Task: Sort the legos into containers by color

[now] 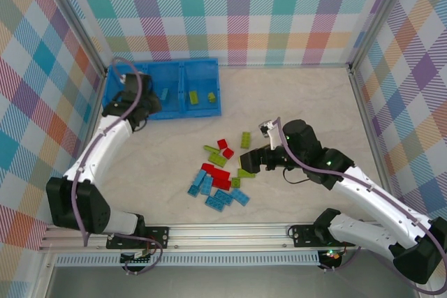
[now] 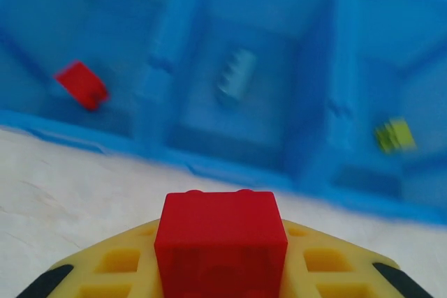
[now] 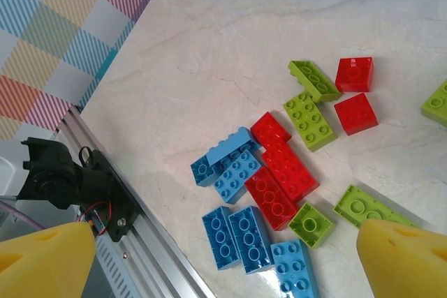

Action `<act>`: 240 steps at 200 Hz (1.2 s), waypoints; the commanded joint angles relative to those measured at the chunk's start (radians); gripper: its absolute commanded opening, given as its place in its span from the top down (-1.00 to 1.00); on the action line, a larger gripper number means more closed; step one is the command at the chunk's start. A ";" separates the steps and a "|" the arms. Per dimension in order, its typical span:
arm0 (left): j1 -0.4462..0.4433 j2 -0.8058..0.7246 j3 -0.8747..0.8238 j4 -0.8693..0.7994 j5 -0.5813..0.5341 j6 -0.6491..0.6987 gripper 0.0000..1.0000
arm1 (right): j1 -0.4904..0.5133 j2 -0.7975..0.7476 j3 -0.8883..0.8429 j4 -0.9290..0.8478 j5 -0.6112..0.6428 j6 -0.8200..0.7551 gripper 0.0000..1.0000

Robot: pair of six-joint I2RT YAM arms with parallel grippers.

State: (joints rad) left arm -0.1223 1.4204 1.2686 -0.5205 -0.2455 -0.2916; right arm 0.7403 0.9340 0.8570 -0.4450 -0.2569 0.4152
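The containers (image 1: 202, 112) are a row of three joined blue bins at the back left. In the left wrist view the left bin (image 2: 157, 88) holds a red lego (image 2: 82, 84), the middle one a light blue lego (image 2: 236, 75), the right one a green lego (image 2: 394, 135). My left gripper (image 1: 148, 106) hovers at the tray's near edge, shut on a red lego (image 2: 221, 239). Loose red, green and light blue legos (image 1: 218, 176) lie mid-table. My right gripper (image 1: 250, 162) hangs open above them, its yellow fingers (image 3: 42, 259) wide apart with nothing between them.
An aluminium rail (image 1: 230, 232) runs along the table's near edge, with a cable clamp (image 3: 63, 179) on it. Checked walls (image 1: 237, 12) close the back and both sides. Bare tabletop (image 1: 300, 102) lies right of the tray.
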 commanded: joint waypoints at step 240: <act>0.046 -0.114 0.124 -0.018 0.232 0.029 -0.22 | -0.009 0.462 0.221 -0.054 0.388 0.113 -0.87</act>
State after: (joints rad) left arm 0.0860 1.4906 1.4502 -0.5285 -0.0410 -0.3668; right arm 0.7391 1.2789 1.0092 -0.5087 0.0425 0.5358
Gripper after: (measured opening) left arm 0.609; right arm 0.952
